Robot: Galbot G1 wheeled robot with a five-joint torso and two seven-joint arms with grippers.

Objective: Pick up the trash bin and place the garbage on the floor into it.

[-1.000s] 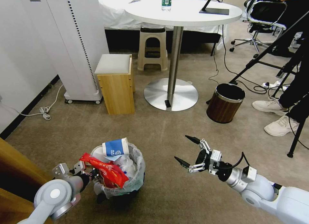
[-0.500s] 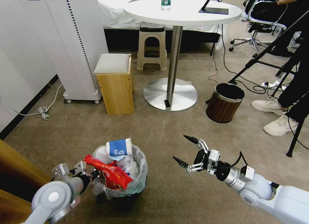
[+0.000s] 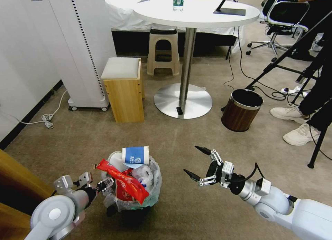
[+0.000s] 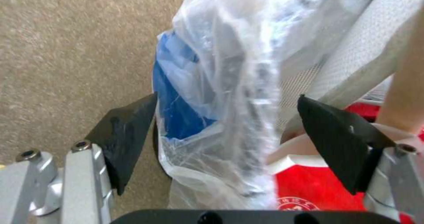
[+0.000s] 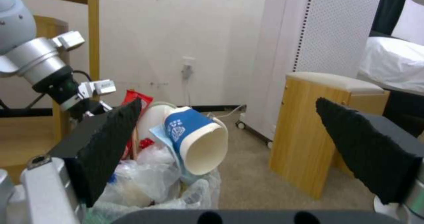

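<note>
I have let go of the trash bin's bag-lined rim with the left gripper (image 3: 103, 184), jaws straddling rim and liner; best kept level, since it brims over. It sits on the floor (image 3: 173, 143) at my left, with a blue paper cup (image 3: 135, 154) and red wrapper (image 3: 122, 183) heaped high. The right gripper (image 3: 197, 162) hovers spread wide beside it.

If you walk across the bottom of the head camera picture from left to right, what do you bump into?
Left gripper → small round plastic-lined trash bin stuffed with litter → right gripper, open.
</note>
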